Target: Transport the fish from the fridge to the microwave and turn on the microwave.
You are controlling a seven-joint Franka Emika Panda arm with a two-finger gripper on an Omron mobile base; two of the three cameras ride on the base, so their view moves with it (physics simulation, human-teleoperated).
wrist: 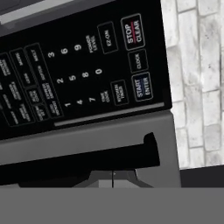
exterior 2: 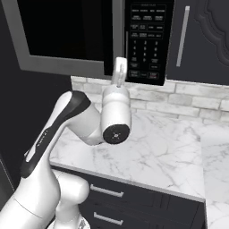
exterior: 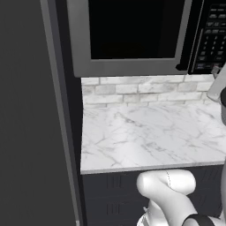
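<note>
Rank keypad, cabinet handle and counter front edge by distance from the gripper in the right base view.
From the gripper:
1. Keypad, just right of the fingers, on the microwave.
2. Cabinet handle, farther right.
3. Counter front edge, well below.

The microwave (exterior: 132, 37) is cut off by the top edge in both base views, and its black glass door (exterior 2: 62, 27) is too dark to show anything of the inside. In the left base view the keypad (exterior: 212, 35) runs off the right edge, its button labels too small to read; the arm's upper part is cropped there too. In the hand view the keypad's left columns (wrist: 17, 96) run out of frame. The gripper (exterior 2: 120, 71) points away from the right base camera, its fingers visible above the wrist and closed together. The fridge (exterior: 31, 114) is cropped on three sides.
</note>
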